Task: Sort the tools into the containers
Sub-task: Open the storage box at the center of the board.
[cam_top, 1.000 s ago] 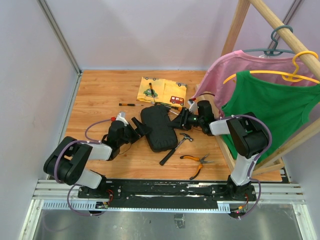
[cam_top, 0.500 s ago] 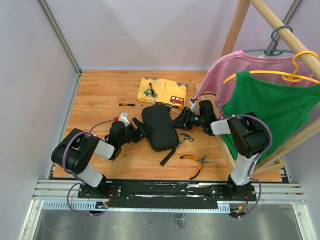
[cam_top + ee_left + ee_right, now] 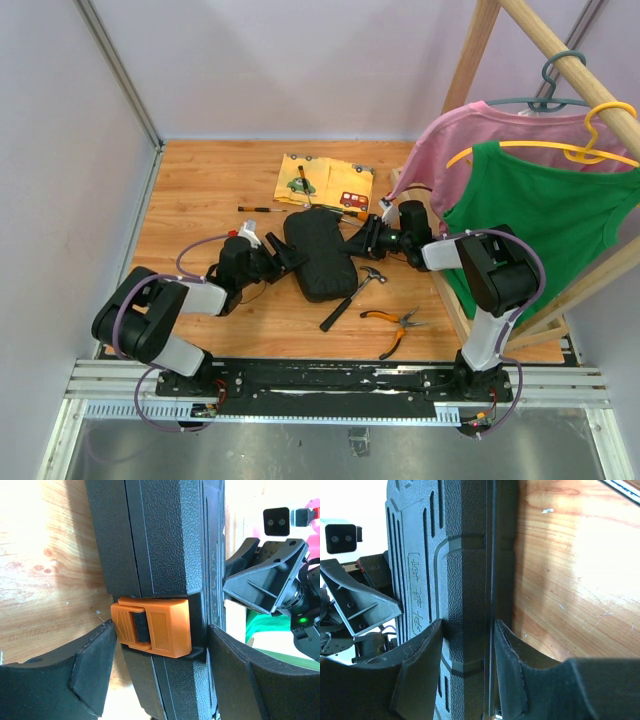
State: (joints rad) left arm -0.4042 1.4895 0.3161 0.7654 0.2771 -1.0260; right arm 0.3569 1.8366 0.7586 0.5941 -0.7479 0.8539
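Note:
The black tool case (image 3: 318, 255) lies closed in the middle of the table. My left gripper (image 3: 283, 256) straddles its left edge at the orange latch (image 3: 152, 626). One pad (image 3: 235, 670) rests on the case and the other (image 3: 92, 672) stands a little off its body. My right gripper (image 3: 362, 238) is shut on the case's right edge (image 3: 465, 580), with both pads (image 3: 420, 675) touching it. A claw hammer (image 3: 352, 292) and orange-handled pliers (image 3: 392, 325) lie to the case's right. A thin dark screwdriver (image 3: 262, 208) lies behind it.
A yellow cloth printed with cars (image 3: 322, 182) lies at the back. A wooden clothes rack (image 3: 470, 70) with pink and green shirts (image 3: 545, 215) stands at the right, over my right arm. A grey wall (image 3: 60, 180) closes the left side.
The case has shifted slightly toward the back with both grippers on it. My left arm's elbow has swung in and back out.

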